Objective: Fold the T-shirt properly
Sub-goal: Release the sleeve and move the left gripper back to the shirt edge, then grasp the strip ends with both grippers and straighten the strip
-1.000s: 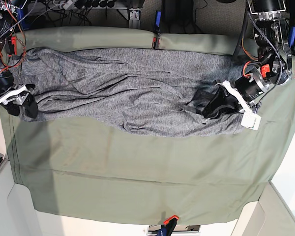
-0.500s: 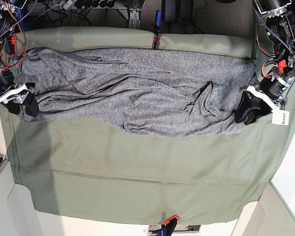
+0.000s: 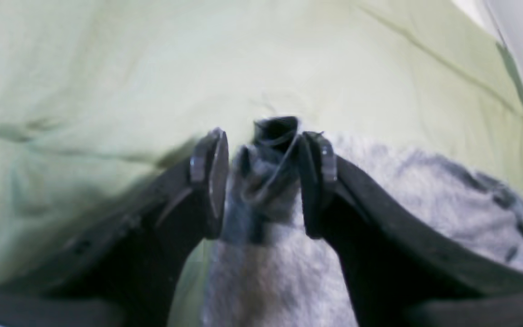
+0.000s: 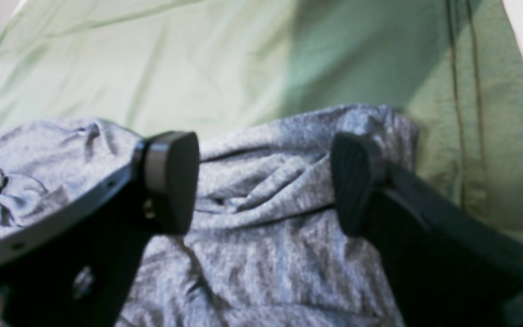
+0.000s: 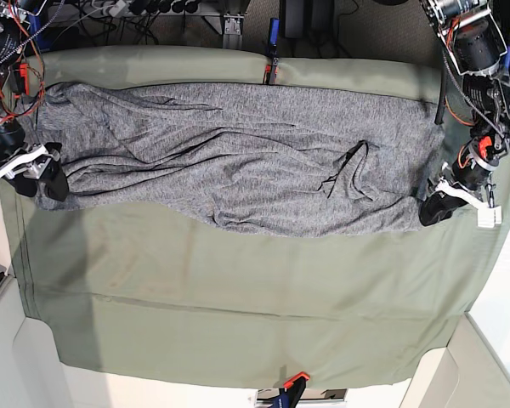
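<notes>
Now the shirt (image 5: 229, 161) lies spread lengthwise across the far half of the counter (image 5: 238, 297), its long axis running side to side in the base view, wrinkled through the middle with a small dark fold right of centre. The left tool (image 3: 261, 181) sits at that view's right end, at the near corner of the cloth, and the left wrist view shows its two pads drawn close on a bunched wad of grey knit, so it is pinching the shirt's corner. The right tool (image 4: 263, 181) is at the opposite end; its pads stand wide apart with folds of the shirt lying between and under them, gripping nothing. So each arm is at its own end of the garment, and the fabric stretches away from each tool toward the other. Whatever fold comes next would likely turn on that axis: either both ends carried toward the near side, or one end brought over to the other; the right arm would first have to close on its edge. The counter is draped in olive-green cloth (image 5: 382, 280), soft and a little creased, so it may drag with the shirt. The near half gives ample room. Cables and clamps sit along the far edge, just behind the shirt.
</notes>
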